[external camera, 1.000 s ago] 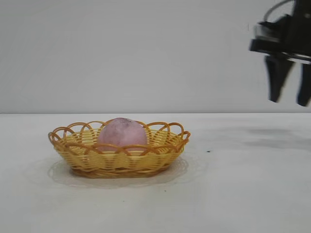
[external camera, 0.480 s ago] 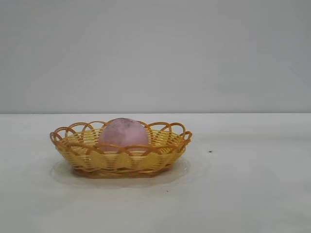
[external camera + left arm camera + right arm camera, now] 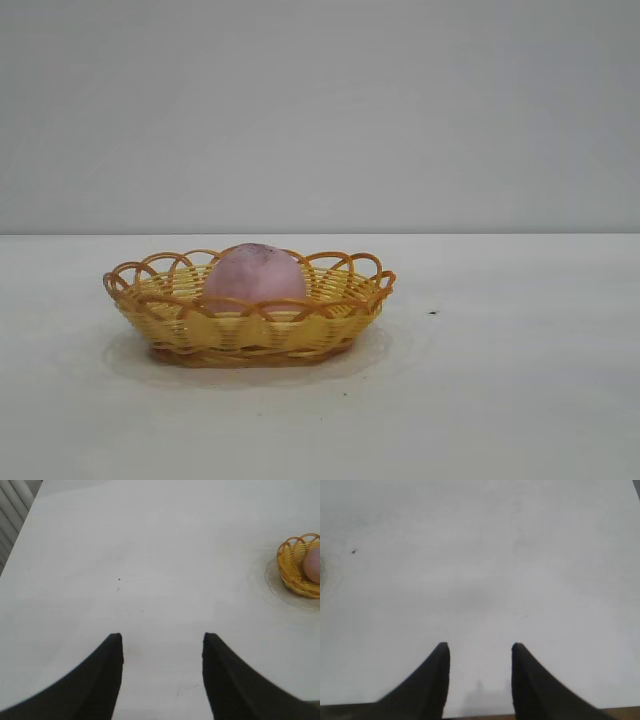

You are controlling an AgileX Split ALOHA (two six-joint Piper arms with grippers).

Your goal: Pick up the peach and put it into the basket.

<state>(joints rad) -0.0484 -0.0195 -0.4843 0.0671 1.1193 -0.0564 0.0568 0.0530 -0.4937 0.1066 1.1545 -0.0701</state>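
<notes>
Pincers left (image 3: 162,645) and right (image 3: 480,652) gape, empty.

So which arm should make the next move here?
Neither, probably. The peach already sits in the basket. Left gripper and right gripper both hang open and empty over bare table.

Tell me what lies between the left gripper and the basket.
Nothing but bare white table. In the left wrist view the left gripper, its fingers open, looks across empty surface to the basket, which holds the peach.
</notes>
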